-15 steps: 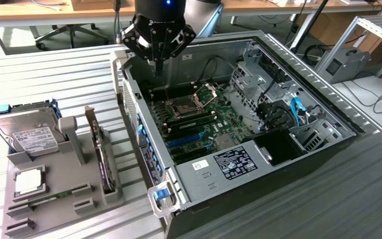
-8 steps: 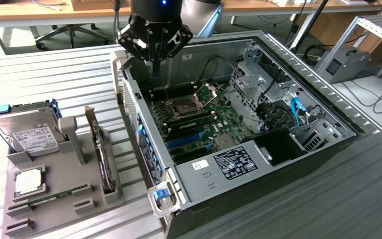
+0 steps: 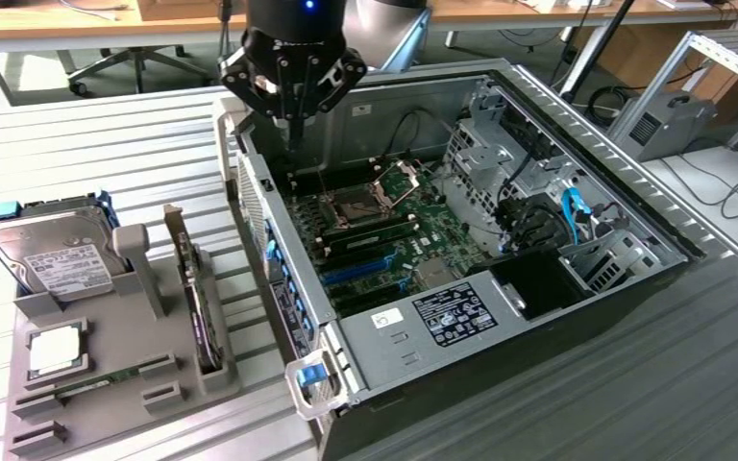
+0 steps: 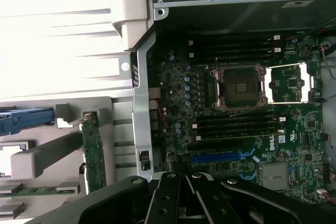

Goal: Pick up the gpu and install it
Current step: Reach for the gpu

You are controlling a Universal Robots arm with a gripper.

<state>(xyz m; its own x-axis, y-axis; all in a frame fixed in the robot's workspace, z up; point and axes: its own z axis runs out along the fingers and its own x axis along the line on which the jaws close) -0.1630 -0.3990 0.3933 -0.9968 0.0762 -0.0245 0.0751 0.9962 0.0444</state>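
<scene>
Exterior view: gpu [image 3: 197, 298] stands in holder [image 3: 103, 411], well apart from closed gripper [image 3: 295, 144].

Exterior view looked obliquely down from above the open computer case [image 3: 536, 403] and parts rack [image 3: 138, 269]. Wrist view, behind the gripper [image 4: 182, 182], faced straight down from nearer, sharing the motherboard [image 4: 294, 140] and parts rack.

**A:** How does the arm [image 3: 297, 19] stand?

**B:** It comes in from the top edge of the exterior view and hangs upright, black all the way down.

**A:** And the gripper [image 3: 295, 144]?

**B:** It points straight down. Its linkage is splayed wide near the top and narrows to a slim point below.

**A:** What about the fingers [image 3: 293, 120]?

**B:** They are pressed together. In the wrist view the two fingers [image 4: 168, 198] lie side by side and touching, with the outer links angled away on either side.
</scene>
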